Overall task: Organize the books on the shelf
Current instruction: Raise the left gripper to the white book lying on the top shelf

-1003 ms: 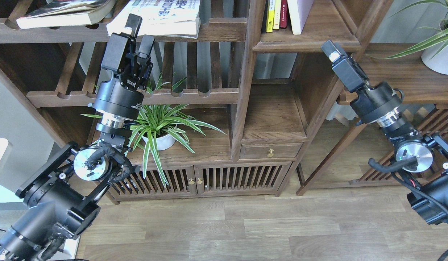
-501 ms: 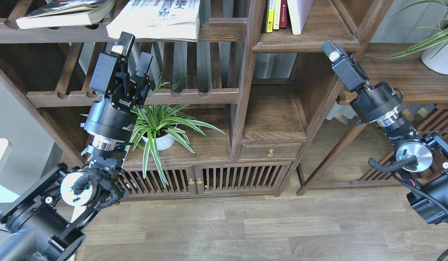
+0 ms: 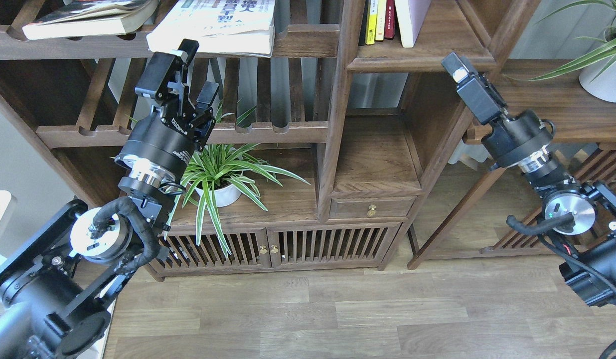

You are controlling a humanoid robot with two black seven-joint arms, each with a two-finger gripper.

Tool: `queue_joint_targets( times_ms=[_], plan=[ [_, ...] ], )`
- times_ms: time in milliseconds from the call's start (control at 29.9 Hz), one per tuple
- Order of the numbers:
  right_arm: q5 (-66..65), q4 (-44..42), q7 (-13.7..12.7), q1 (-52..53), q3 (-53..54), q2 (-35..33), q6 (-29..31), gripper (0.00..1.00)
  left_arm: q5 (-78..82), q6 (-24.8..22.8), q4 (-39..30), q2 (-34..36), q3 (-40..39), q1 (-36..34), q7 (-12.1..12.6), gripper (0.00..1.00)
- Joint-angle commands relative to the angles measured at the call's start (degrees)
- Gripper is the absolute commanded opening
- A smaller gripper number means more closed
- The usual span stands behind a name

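The white book with blue characters lies flat on the top slatted rack. The dark pictured book lies flat to its left. The pale lavender-white book stands upright in the shelf cubby, next to slim yellow and red spines. My left gripper is open and empty, tilted right. Its upper fingertip is just below the white book's front left corner. My right gripper hangs below the cubby's front edge, seen side-on; its fingers cannot be told apart.
A potted spider plant stands on the low cabinet under my left gripper. A second slatted rack crosses behind it. Another potted plant stands on the right shelf. A small drawer sits below the middle cubby.
My left gripper dropped away from the white book's front edge, then tilted to the right; its elbow moved left. The right arm has barely moved.
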Motion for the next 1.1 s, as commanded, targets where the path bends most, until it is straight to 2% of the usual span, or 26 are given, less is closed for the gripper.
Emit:
queue_joint_targets(
  times_ms=[0, 167, 401, 635, 1070],
  plan=[
    [0.0, 0.0, 0.0, -0.1, 0.1, 0.1, 0.0, 0.82, 0.0, 4.7, -0.2, -1.8, -2.1, -2.0, -0.2, 0.91],
    [0.0, 0.0, 0.0, -0.1, 0.1, 0.1, 0.0, 0.82, -0.7, 12.1, -0.4, -4.4, -5.4, -4.5, -0.2, 0.93],
    [0.0, -0.1, 0.0, -0.1, 0.1, 0.2, 0.0, 0.82, -0.7, 17.4, -0.4, -5.8, -6.2, -5.5, -0.2, 0.93],
    [0.0, -0.3, 0.0, -0.1, 0.1, 0.5, 0.0, 0.82, -0.7, 26.9, -0.3, -9.4, -12.1, -7.7, -1.1, 0.93],
    [0.0, -0.3, 0.0, -0.1, 0.0, 0.9, 0.0, 0.81, -0.7, 26.9, -0.2, -10.4, -14.1, -9.3, -1.3, 0.94]
  ],
)
